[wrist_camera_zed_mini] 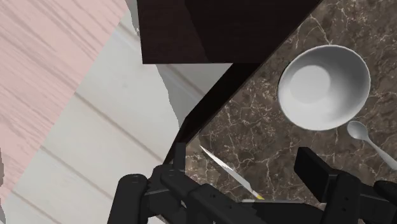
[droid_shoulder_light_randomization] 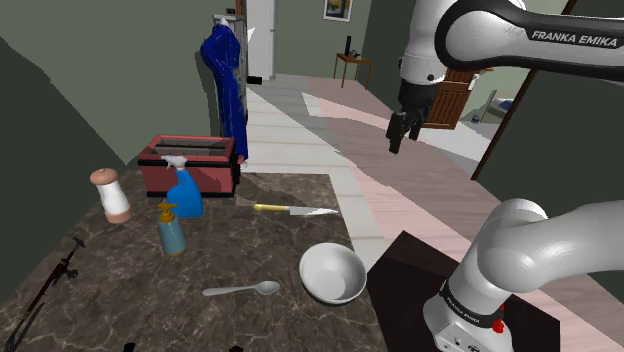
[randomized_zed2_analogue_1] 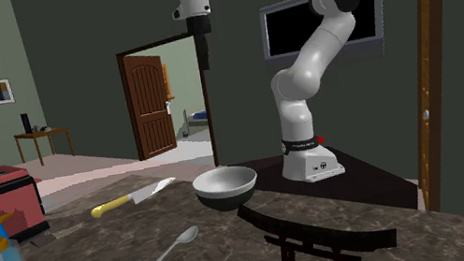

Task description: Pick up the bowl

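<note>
The white bowl [droid_shoulder_light_randomization: 332, 272] is seen upright on the dark marble counter [droid_shoulder_light_randomization: 120, 300], just beside the stand [droid_shoulder_light_randomization: 405, 262]. The gripper [droid_shoulder_light_randomization: 398, 135] is held well above the stand, its 2 fingers spread apart and nothing clasped. 1 spoon [droid_shoulder_light_randomization: 243, 290] is laid farther from the stand than the bowl.

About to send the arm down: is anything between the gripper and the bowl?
Nothing visible does. The open gripper hangs high in free air. The bowl sits uncovered near the counter edge, and the spoon and the knife lie apart from it.
</note>
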